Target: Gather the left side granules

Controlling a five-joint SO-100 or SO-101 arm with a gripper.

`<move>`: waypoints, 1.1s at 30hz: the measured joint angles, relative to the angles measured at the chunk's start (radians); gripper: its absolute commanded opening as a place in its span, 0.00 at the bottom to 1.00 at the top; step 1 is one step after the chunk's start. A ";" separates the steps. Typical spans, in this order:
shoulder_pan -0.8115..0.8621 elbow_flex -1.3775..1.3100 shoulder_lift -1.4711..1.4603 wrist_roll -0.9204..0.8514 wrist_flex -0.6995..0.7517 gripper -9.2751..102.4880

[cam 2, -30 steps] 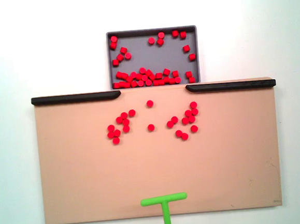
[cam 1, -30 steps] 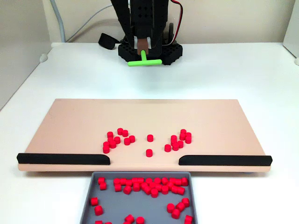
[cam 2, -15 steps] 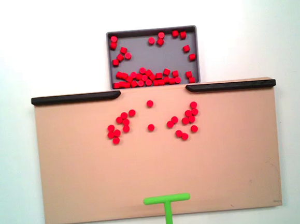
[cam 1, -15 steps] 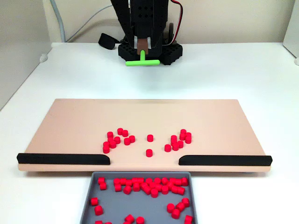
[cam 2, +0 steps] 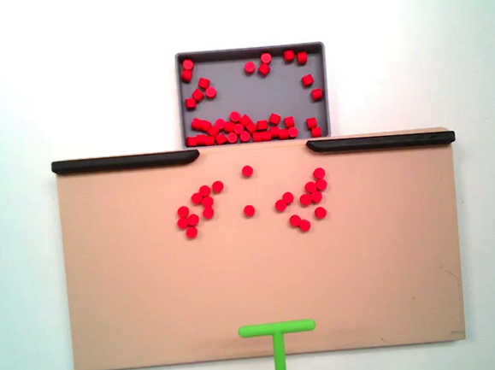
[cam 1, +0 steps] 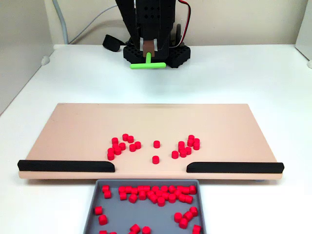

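Granules [cam 2: 198, 208] mid-board [cam 2: 118, 289]; stick [cam 2: 277, 329] at near edge, well apart

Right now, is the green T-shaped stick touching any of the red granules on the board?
No. In a fixed view the green T-shaped stick sits at the board's near edge, with bare board between it and the left granules.

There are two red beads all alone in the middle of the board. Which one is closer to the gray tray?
The upper lone granule in the top-down fixed view, sitting just below the gap between the black bars. The other lone granule lies farther from the gray tray.
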 measured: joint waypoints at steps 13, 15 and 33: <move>-0.009 0.000 0.000 0.058 0.000 0.08; -0.025 0.000 0.000 0.081 0.000 0.08; -0.225 -0.117 -0.150 0.785 0.000 0.08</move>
